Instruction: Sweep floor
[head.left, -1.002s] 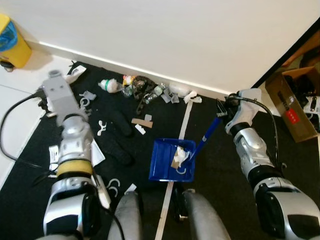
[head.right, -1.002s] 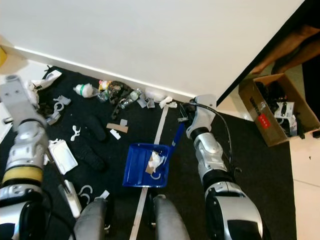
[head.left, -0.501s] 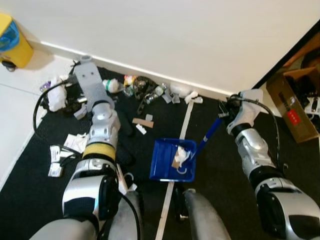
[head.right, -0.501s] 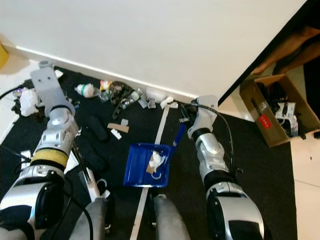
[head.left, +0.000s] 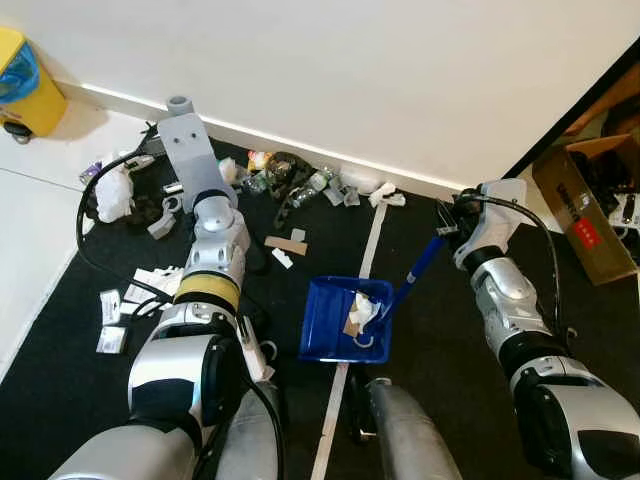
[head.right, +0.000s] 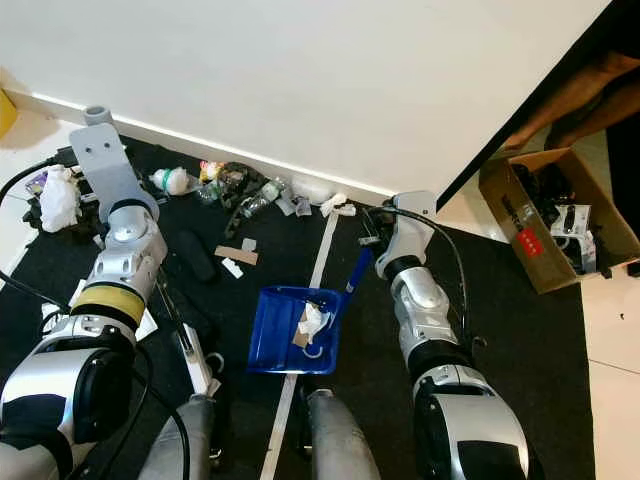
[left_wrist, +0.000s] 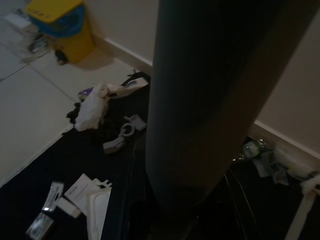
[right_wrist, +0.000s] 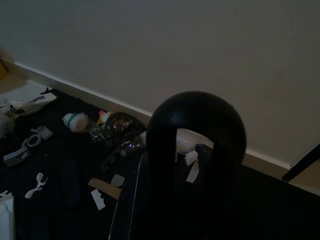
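Observation:
A blue dustpan (head.left: 322, 328) rests on the black mat by my feet, with white scraps (head.left: 362, 308) inside it. Its blue handle (head.left: 415, 270) slants up to my right gripper (head.left: 445, 225), which is shut on the handle's black looped end (right_wrist: 196, 131). My left arm reaches forward toward the wall. There my left gripper (head.left: 178, 118) is shut on a grey broom pole (left_wrist: 200, 100), whose tip (head.left: 180, 103) shows above the wrist. Litter (head.left: 290, 175) is heaped along the baseboard: bottles, plastic bits, dark wrappers. The broom's head is hidden.
A yellow bin (head.left: 22, 75) stands at far left on white tiles. A white crumpled bag (head.left: 115, 190) and papers (head.left: 150, 285) lie on the mat's left side. A white tape strip (head.left: 370, 245) runs down the mat. A cardboard box (head.left: 585, 205) sits right, a person's legs (head.right: 590, 85) behind.
My left arm has swung in from the left and stretched toward the wall, carrying the pole. The right arm and dustpan have stayed put.

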